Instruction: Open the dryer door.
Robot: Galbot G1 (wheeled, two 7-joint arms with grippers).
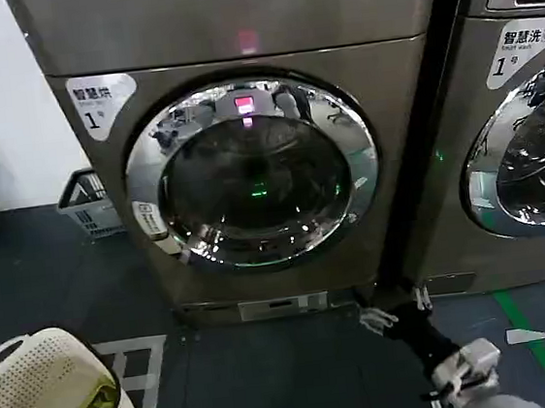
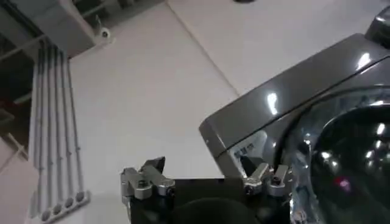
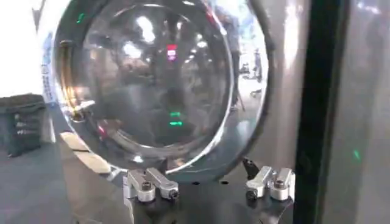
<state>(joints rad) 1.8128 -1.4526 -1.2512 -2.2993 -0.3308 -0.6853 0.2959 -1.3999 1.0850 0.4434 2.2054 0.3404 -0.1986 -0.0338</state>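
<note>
plainly, the dryer door (image 1: 253, 172) was shut, its chrome ring flush against the grey front of the left-hand dryer (image 1: 235, 32), with a small latch tab (image 1: 149, 220) at the ring's left edge. the right gripper (image 1: 393, 314) hung low in front of the machine, below and to the right of the door and well apart from it; in the right wrist view its fingers (image 3: 149, 183) stood spread with nothing between them. the left gripper (image 2: 204, 181) was likewise spread and empty (it pointed up past the machine's top corner towards the wall). a white basket (image 1: 49, 398) sat on the floor at the left. the risk, as i judged it, was that the right gripper would meet the smooth curved glass rather than the latch side, slip off the chrome, and leave the door closed
</note>
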